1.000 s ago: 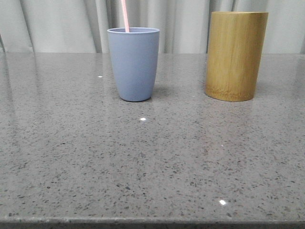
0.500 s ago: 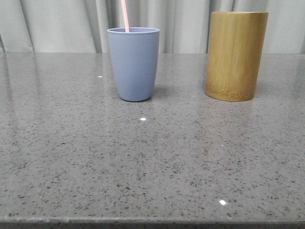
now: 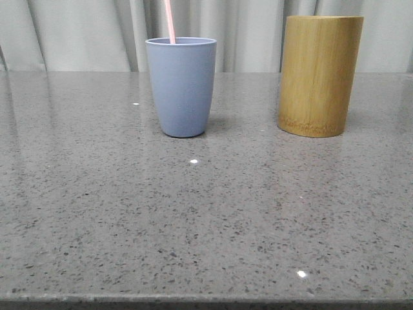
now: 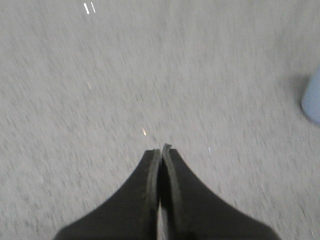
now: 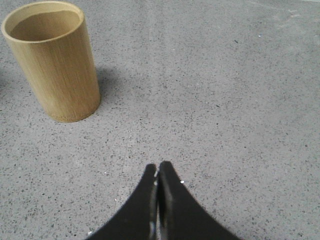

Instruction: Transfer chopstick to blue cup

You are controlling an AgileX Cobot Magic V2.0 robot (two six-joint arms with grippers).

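Note:
The blue cup (image 3: 181, 86) stands upright on the grey stone table, left of centre at the back. A thin pale pink chopstick (image 3: 170, 20) rises out of its left side and leaves the top of the front view. An edge of the cup shows in the left wrist view (image 4: 313, 102). My left gripper (image 4: 161, 149) is shut and empty, low over bare table, well apart from the cup. My right gripper (image 5: 157, 166) is shut and empty over bare table, apart from the bamboo holder. Neither gripper shows in the front view.
A taller yellow-brown bamboo holder (image 3: 319, 75) stands right of the blue cup; in the right wrist view (image 5: 54, 60) its inside looks empty. Pale curtains hang behind the table. The table's front edge (image 3: 206, 301) runs along the bottom of the front view.

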